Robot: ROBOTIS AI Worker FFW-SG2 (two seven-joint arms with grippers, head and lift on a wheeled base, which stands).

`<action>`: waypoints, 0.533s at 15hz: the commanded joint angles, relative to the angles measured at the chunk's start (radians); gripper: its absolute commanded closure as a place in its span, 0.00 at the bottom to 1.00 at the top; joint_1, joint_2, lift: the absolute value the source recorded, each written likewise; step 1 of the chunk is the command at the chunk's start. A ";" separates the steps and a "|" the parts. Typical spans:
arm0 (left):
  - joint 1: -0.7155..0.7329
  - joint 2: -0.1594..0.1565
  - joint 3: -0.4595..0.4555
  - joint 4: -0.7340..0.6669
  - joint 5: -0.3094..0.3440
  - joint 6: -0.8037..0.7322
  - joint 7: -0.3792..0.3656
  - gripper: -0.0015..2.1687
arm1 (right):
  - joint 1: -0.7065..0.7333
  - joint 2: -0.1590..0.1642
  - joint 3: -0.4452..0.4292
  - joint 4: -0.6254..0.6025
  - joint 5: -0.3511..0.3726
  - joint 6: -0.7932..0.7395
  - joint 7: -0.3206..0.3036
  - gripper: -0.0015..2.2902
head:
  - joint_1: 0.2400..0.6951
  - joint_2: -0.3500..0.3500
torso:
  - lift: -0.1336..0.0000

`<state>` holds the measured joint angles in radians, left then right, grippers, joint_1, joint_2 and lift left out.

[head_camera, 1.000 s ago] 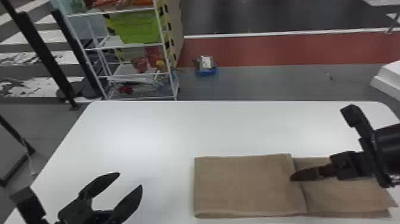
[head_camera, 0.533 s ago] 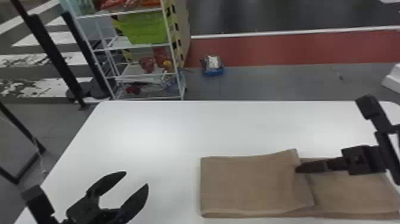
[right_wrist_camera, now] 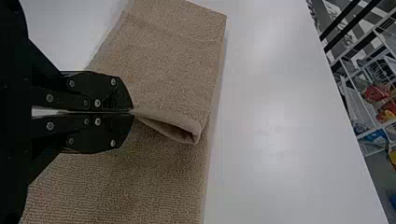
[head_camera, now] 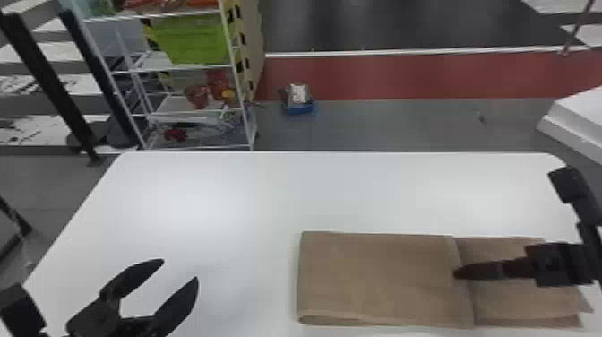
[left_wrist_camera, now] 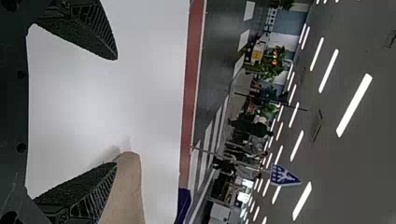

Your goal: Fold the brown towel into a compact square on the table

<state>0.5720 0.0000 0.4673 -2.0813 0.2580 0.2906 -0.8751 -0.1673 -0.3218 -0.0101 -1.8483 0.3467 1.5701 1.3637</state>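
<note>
Two flat jaws of my right gripper (right_wrist_camera: 132, 112) pinch the upper layer's edge on the folded brown terry towel (head_camera: 380, 278), likely to square that fold. It lies toward the right edge of the smooth white table (head_camera: 268, 192); my left gripper (head_camera: 179, 270) holds its jaws spread.

Head looking down, wrists nearer, shared table (head_camera: 268, 192)
</note>
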 commanded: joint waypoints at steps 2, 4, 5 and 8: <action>-0.001 -0.003 -0.006 0.000 -0.005 0.003 0.004 0.03 | -0.024 -0.017 -0.071 -0.106 -0.074 0.002 0.003 0.48 | 1.00 0.61 | 0.07; -0.001 -0.003 -0.006 0.000 -0.005 0.003 0.002 0.03 | 0.003 -0.033 -0.143 -0.195 -0.126 0.002 0.003 0.48 | 1.00 0.60 | 0.07; -0.001 -0.003 -0.004 0.000 -0.005 0.003 -0.001 0.03 | 0.029 -0.043 -0.179 -0.219 -0.144 0.002 0.003 0.48 | 1.00 0.60 | 0.07; -0.001 -0.003 -0.004 0.001 -0.005 0.003 -0.002 0.03 | 0.124 -0.065 -0.194 -0.216 -0.133 0.002 0.003 0.48 | 1.00 0.55 | 0.07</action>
<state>0.5706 0.0000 0.4641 -2.0804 0.2531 0.2939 -0.8768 -0.0878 -0.3818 -0.1977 -2.0649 0.2023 1.5701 1.3637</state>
